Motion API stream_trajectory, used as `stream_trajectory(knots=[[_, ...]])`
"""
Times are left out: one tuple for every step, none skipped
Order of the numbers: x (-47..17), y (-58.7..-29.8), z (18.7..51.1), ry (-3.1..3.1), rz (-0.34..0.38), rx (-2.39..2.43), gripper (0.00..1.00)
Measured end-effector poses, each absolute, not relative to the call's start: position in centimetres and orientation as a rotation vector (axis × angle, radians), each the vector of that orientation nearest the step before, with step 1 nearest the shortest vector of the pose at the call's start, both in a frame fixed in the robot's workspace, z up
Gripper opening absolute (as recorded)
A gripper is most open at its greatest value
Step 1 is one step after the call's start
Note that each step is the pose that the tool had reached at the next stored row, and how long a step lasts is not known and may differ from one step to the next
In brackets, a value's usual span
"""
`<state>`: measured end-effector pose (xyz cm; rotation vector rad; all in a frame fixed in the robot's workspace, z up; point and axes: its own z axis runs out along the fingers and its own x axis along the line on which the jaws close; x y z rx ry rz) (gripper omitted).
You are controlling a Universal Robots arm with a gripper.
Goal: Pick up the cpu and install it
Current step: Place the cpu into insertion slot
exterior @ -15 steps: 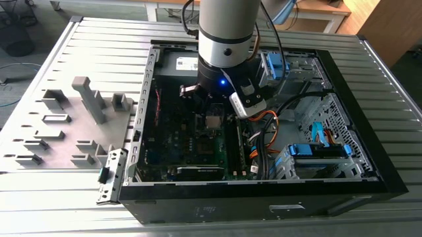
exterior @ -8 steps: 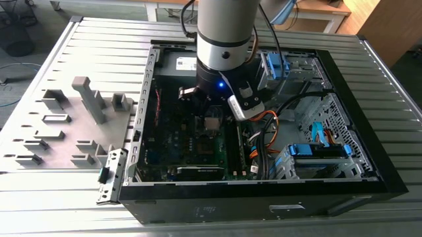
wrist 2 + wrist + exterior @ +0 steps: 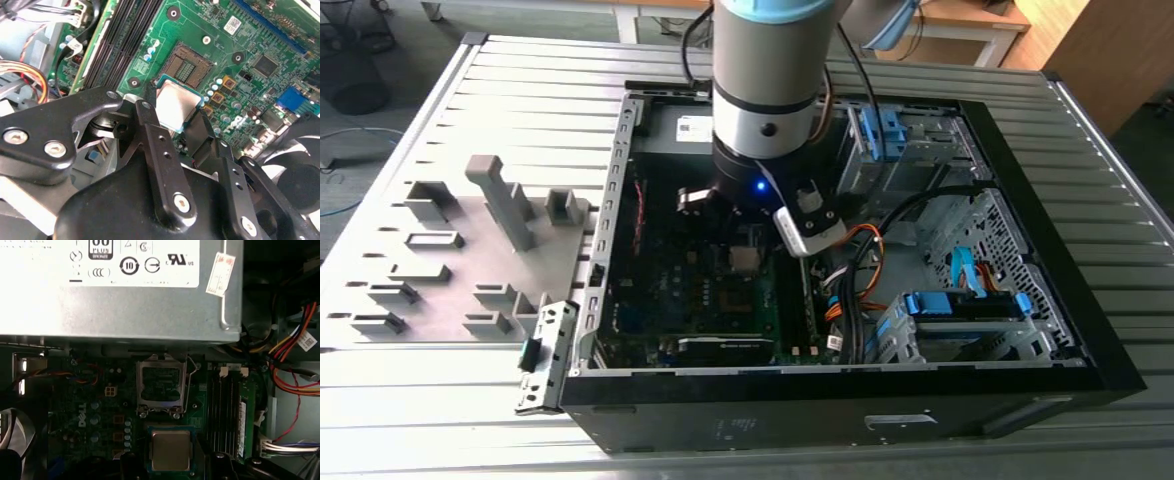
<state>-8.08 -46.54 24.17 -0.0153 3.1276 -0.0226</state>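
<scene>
The cpu (image 3: 176, 101), a small square chip with a silvery top, sits between my gripper's (image 3: 174, 116) two black fingers (image 3: 146, 116), which are shut on its edges. It hangs just above the green motherboard (image 3: 250, 37), beside the open cpu socket (image 3: 192, 65) with its bare contact field. In the first wrist view the cpu (image 3: 171, 450) is just short of the socket's metal frame (image 3: 161, 385). In the exterior view my gripper (image 3: 744, 256) reaches down inside the open computer case (image 3: 1067, 330), over the middle of the board.
A grey power supply (image 3: 120, 290) stands right behind the socket. Memory slots (image 3: 225, 410) run along one side and loose coloured cables (image 3: 295, 350) lie beyond them. A black fan (image 3: 295, 165) sits near the fingers. Grey fixture blocks (image 3: 494, 210) stand at the exterior view's left.
</scene>
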Motion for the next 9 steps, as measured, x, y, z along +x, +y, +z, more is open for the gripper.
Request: stream_trajectory(knots=[[-8.13, -46.59, 24.01, 3.128, -0.023, -0.015, 0.47], [-8.19, -46.64, 23.86, 3.128, -0.023, -0.015, 0.47], [-8.25, -46.68, 23.72, 3.128, -0.023, -0.015, 0.47], [-8.31, -46.71, 23.59, 3.128, -0.023, -0.015, 0.47], [-8.36, -46.75, 23.47, 3.128, -0.022, -0.015, 0.47], [-8.41, -46.78, 23.36, 3.128, -0.023, -0.015, 0.47], [-8.45, -46.82, 23.24, 3.128, -0.023, -0.015, 0.47], [-8.49, -46.86, 23.14, 3.128, -0.023, -0.016, 0.47], [-8.53, -46.92, 23.05, 3.128, -0.023, -0.015, 0.47]])
